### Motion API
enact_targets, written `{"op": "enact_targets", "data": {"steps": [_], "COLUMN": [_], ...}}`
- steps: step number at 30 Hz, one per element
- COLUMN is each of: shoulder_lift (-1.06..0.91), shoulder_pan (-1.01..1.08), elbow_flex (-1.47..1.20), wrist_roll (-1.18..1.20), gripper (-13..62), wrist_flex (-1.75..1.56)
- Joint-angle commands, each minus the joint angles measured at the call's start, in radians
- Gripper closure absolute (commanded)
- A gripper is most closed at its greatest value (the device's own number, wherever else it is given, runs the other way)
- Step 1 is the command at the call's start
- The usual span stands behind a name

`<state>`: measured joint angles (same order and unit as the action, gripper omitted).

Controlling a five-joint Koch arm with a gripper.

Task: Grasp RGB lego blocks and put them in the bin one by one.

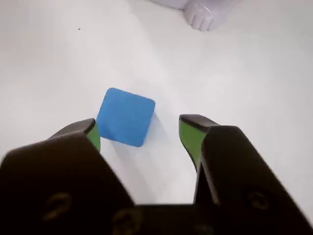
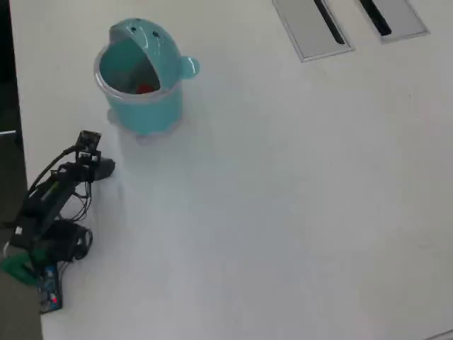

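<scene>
The gripper [image 1: 142,134] stands part open over the white table [image 1: 234,73], its left green pad beside, perhaps touching, the blue lego block [image 1: 125,116]; nothing is held.

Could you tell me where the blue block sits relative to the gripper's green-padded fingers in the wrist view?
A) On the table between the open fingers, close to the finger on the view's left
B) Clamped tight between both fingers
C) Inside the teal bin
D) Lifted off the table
A: the blue block lies on the white table, with the gripper open around it and a clear gap to the finger on the view's right.
</scene>
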<state>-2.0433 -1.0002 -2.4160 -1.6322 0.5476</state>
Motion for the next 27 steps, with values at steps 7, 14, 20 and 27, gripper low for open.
{"op": "enact_targets", "data": {"steps": [7,14,20,27], "shoulder_lift": [0.023,0.120,0.210,0.264], "shoulder_pan": [-0.037,-0.066,-0.071,-0.092], "elbow_flex": [-0.029,-0.043,-0.048,-0.020], "wrist_roll": [0.031,0.048,0.058,0.060], "gripper": [19.4,19.4,19.6,21.4], "wrist_flex": [-0.098,-0.201,-0.304,-0.328]}}
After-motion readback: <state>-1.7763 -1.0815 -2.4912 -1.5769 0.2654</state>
